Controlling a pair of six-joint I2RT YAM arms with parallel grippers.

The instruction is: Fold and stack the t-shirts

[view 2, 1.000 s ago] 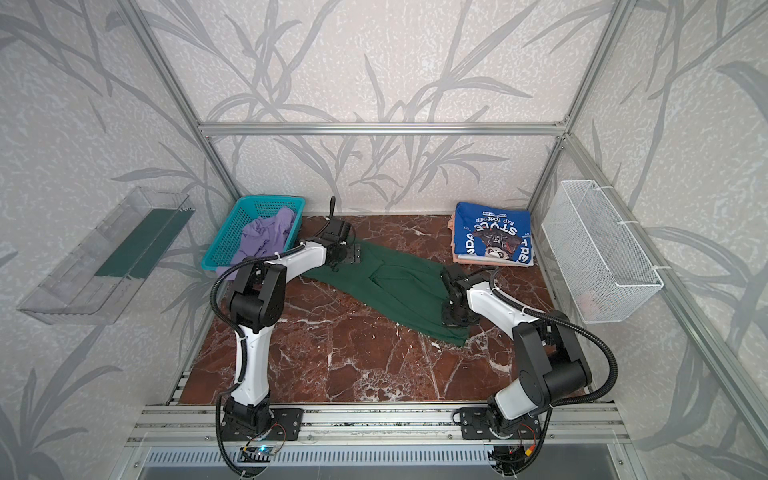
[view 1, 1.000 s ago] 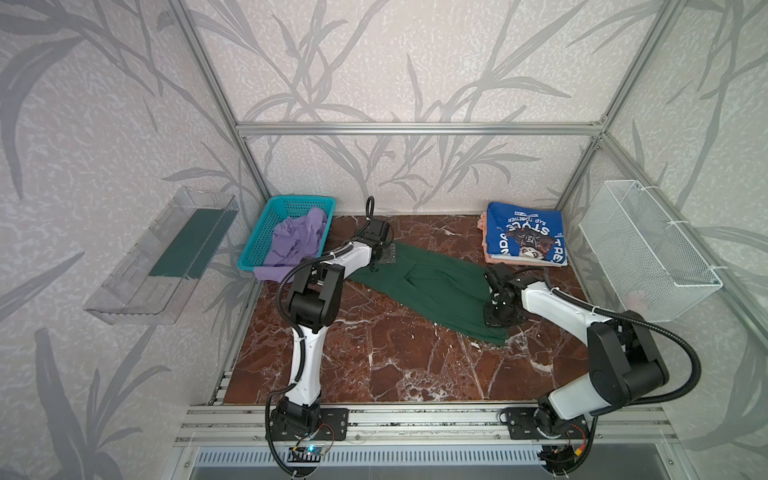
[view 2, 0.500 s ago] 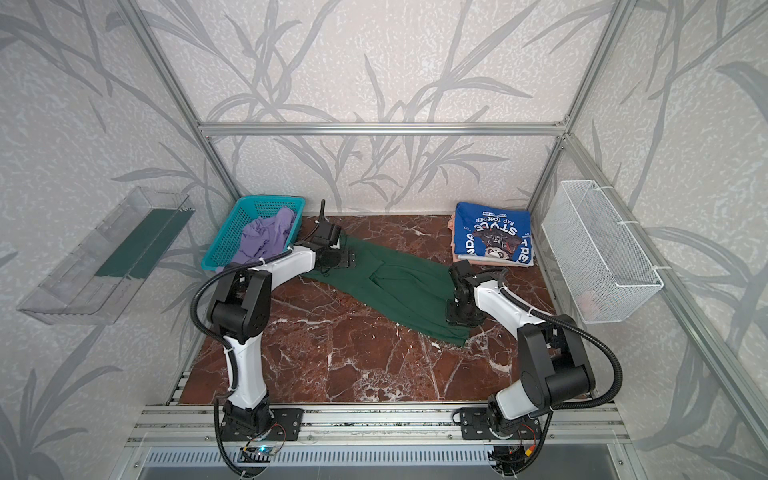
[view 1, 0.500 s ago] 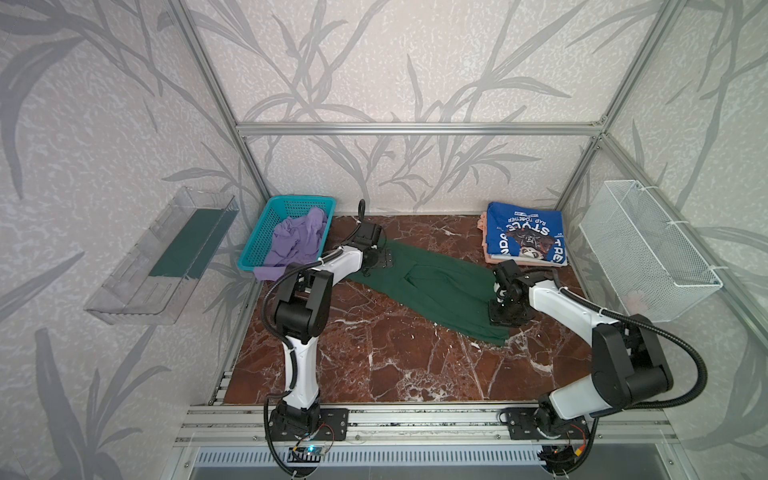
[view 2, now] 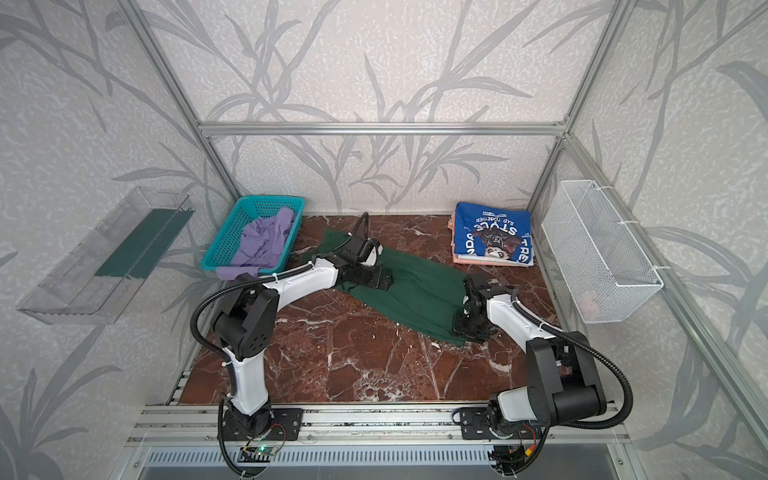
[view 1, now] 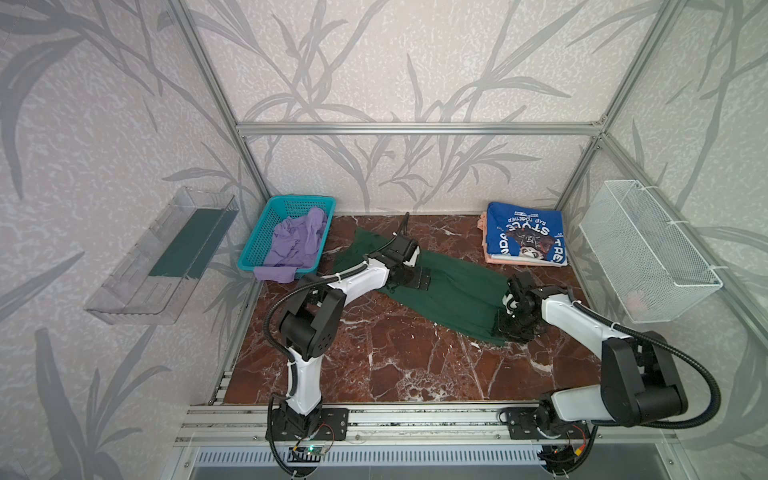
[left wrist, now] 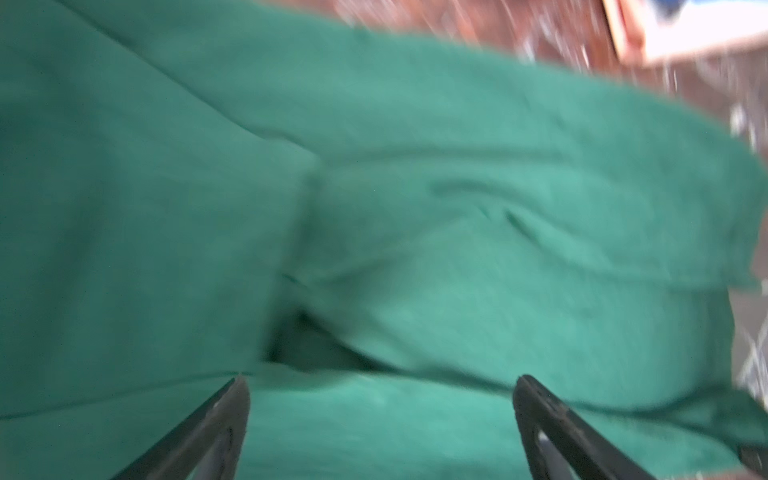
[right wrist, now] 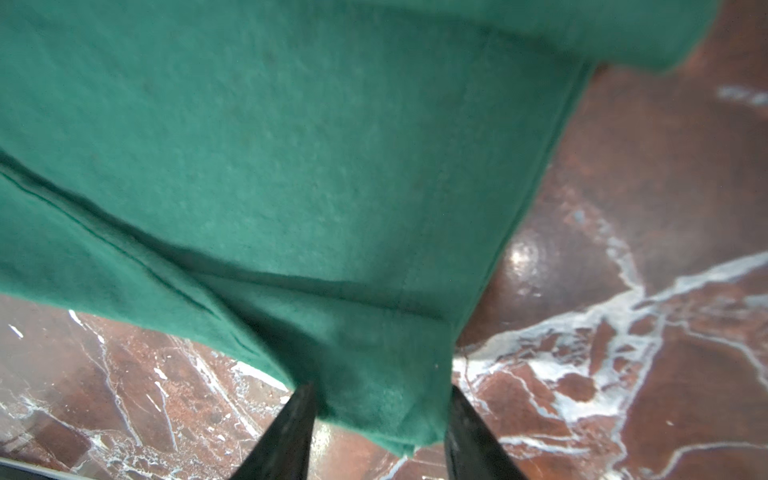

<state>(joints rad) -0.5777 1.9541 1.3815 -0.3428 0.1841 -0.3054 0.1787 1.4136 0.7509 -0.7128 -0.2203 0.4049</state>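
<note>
Right, neither gripper is pinching. Left gripper (left wrist: 382, 380) fingers spread wide, the plain dark green soft cloth t-shirt (view 1: 453, 291) creased just beyond the tips. Right gripper (right wrist: 380, 395) fingers parted, the shirt's hem corner lying flat between them on the red-brown marble tabletop (right wrist: 623, 291). I'd slide under both layers, close squarely, then lift both ends together.

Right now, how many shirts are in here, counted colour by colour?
Plain dark green cloth shirt: 1
Lavender purple cloth shirt: 1
Royal blue cloth shirt with white lettering: 1
Peach cloth shirt: 1
Total: 4
</note>
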